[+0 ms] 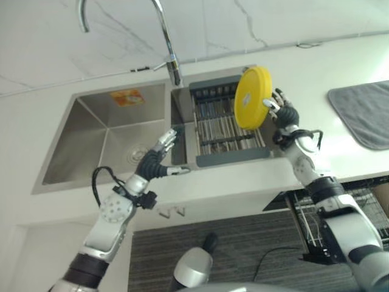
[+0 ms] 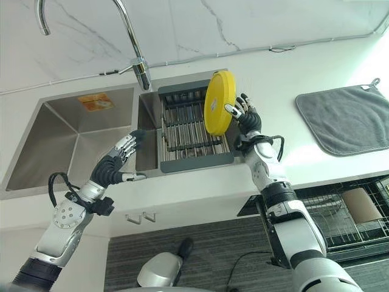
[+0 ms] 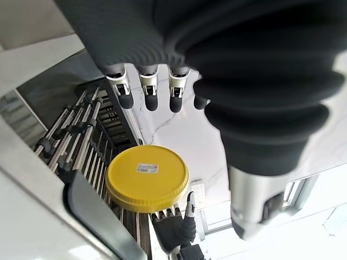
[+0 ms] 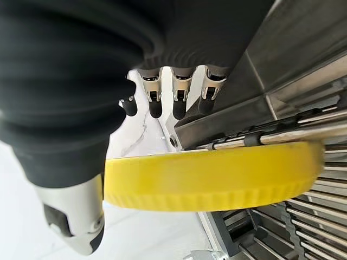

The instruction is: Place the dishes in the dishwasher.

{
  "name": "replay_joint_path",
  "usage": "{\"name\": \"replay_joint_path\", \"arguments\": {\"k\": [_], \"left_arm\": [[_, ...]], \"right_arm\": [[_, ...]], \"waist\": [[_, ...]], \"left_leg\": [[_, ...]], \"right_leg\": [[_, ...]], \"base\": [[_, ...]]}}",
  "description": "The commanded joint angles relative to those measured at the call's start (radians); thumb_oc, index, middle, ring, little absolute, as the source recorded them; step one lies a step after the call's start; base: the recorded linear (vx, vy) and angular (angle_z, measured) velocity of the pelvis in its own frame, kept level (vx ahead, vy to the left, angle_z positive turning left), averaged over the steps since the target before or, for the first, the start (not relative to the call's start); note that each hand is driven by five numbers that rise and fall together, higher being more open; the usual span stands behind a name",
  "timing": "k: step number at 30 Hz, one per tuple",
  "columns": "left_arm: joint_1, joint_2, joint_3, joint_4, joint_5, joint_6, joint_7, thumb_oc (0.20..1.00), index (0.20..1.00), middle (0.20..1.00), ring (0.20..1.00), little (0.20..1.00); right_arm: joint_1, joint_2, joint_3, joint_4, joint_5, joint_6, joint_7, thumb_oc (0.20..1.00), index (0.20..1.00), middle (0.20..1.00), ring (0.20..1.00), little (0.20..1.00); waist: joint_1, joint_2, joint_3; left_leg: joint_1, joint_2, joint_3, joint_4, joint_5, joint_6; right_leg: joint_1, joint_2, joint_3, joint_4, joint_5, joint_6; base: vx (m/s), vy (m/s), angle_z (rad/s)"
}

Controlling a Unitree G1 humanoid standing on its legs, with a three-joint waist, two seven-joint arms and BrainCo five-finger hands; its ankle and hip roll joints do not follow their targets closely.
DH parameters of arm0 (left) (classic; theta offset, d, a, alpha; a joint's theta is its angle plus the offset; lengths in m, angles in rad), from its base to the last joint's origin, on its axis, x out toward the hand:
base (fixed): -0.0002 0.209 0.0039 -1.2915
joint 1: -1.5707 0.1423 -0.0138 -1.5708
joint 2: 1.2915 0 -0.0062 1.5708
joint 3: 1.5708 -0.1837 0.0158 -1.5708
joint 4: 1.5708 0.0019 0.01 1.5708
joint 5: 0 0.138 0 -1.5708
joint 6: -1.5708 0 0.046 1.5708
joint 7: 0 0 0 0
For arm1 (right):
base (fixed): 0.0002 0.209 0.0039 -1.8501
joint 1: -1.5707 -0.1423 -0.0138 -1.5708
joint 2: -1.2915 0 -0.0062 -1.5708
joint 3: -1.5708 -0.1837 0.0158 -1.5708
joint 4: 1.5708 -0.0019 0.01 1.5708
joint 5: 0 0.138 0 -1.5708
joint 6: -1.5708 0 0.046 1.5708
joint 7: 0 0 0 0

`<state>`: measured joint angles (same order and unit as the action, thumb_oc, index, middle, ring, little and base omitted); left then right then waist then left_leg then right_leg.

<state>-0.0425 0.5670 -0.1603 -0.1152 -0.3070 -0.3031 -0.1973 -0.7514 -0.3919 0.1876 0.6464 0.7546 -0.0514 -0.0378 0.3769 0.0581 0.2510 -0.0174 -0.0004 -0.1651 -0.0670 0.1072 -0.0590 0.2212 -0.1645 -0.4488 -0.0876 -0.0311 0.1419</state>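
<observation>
I see right hand open beside yellow plate on edge over drying rack | left hand beside rack, fingers straight, holding nothing | plate round, plain yellow

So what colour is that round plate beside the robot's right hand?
Bright yellow plate, beside the open right hand; the right eye view shows it best.

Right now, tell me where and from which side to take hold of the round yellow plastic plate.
Grip the round yellow plastic plate at its rim, from the counter side. It stands on edge above the grey metal drying rack, so the rim there is exposed. The right hand is already at that edge, thumb on one face, fingers behind.
</observation>
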Motion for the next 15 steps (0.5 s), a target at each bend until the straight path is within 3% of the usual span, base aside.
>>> {"name": "replay_joint_path", "arguments": {"k": [1,15], "left_arm": [[-0.044,0.017,-0.03,-0.049,-0.043,-0.046,0.02,1.0,1.0,1.0,1.0,1.0],[-0.043,0.03,-0.035,-0.049,-0.054,-0.068,0.023,1.0,1.0,1.0,1.0,1.0]], "right_arm": [[-0.086,-0.048,0.034,-0.012,-0.021,-0.038,0.007,1.0,1.0,1.0,1.0,1.0],[-0.125,-0.062,0.05,-0.028,-0.054,-0.043,-0.002,1.0,1.0,1.0,1.0,1.0]], "waist": [[0.022,0.002,-0.048],[0.029,0.008,-0.031]], "left_leg": [[0.004,0.012,-0.079,0.019,-0.096,-0.029],[-0.017,-0.001,-0.099,0.029,-0.09,-0.027]], "right_leg": [[-0.057,-0.046,0.051,0.077,-0.026,0.015],[-0.08,-0.05,0.05,0.103,-0.031,0.014]], "base": [[0.0,0.0,0.0],[-0.01,0.006,0.02]]}}
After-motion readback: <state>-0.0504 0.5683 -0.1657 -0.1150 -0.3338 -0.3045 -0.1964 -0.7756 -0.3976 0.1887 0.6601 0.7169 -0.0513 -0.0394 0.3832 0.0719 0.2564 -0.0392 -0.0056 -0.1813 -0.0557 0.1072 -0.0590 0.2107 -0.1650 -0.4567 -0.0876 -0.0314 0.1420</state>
